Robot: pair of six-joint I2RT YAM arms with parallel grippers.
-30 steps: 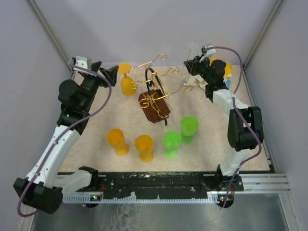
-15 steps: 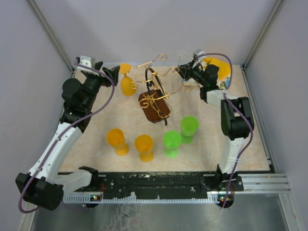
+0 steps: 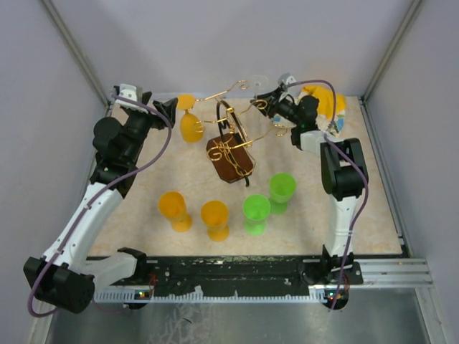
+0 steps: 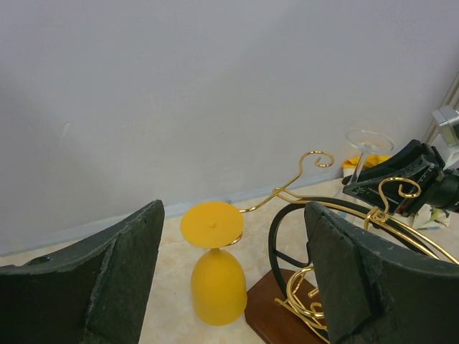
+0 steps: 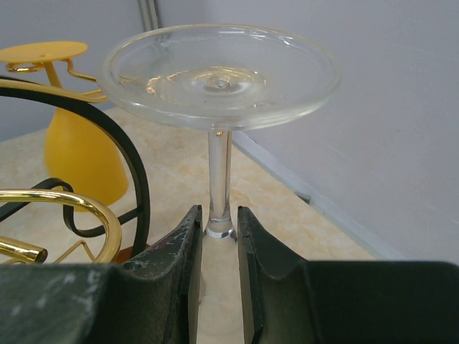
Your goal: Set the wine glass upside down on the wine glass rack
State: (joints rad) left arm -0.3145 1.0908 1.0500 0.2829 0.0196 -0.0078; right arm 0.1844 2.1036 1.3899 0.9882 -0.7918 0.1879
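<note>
Glass (image 5: 219, 72) bowl hidden behind my right tool (image 5: 217, 244), clamped on its stem, now nearer the rack (image 3: 231, 154); left tool (image 4: 228, 265) apart.

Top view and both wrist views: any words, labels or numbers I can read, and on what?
No readable text in any view.
The rack, clear wine glass and yellow glass are unmarked.
Any marking on the black base rail is too small to read.

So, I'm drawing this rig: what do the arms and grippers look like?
The left arm and right arm have white links, black joints and a purple cable each. The left gripper and right gripper are black, with two flat, rough-faced fingers.
</note>
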